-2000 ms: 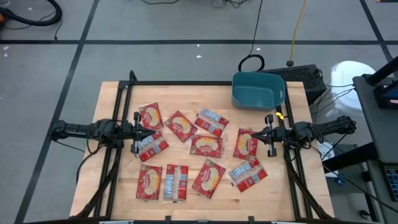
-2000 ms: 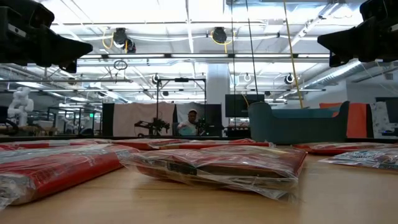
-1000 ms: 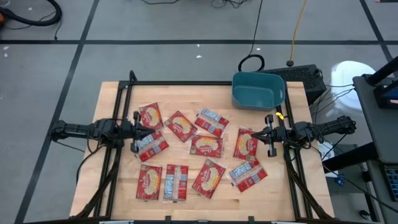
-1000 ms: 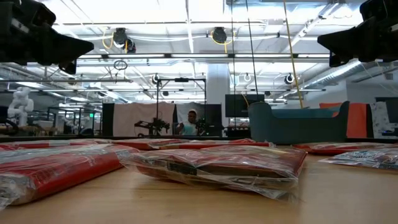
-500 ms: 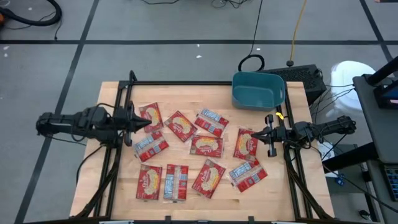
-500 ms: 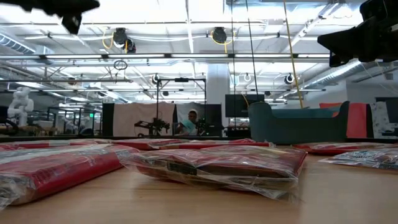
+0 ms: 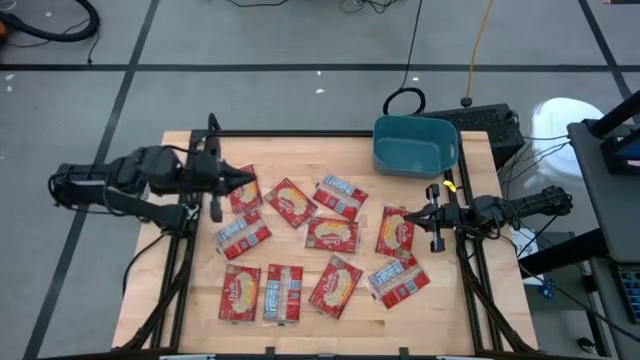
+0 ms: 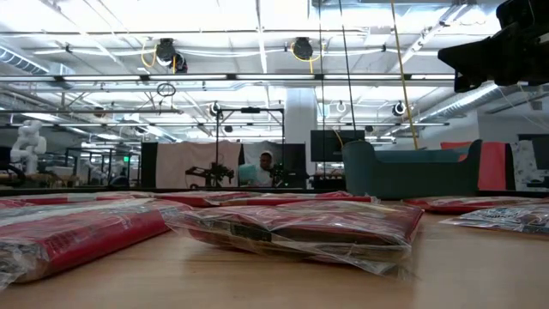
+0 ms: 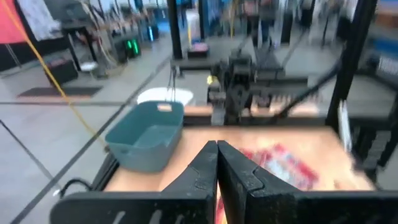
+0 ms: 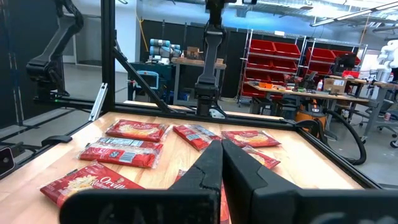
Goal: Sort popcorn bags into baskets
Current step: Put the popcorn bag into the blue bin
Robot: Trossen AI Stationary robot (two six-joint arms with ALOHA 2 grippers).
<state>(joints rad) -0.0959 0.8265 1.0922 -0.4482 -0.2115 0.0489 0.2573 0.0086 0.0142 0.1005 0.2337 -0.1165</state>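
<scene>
From the high view I have the left gripper at the left of the frame, its closed tips over the upper-left packet, pinched together on nothing. In its wrist view the two fingers meet in a point with nothing between them, aimed across the table toward the basket.

The popcorn bags lie loose across the middle of the wooden top, ten of them as I count: three along the upper row, three in the middle band, four nearer the bottom edge. All are flat on the wood, some showing the yellow picture, some the pale label panel. In the low view the nearest bag fills the foreground.

The basket sits at the upper right corner of the table, and I see no packet in it.

At the right of the frame the right gripper is just beside the red packet at the right end of the middle band, fingers together and carrying nothing; its wrist view shows the same closed pair.
</scene>
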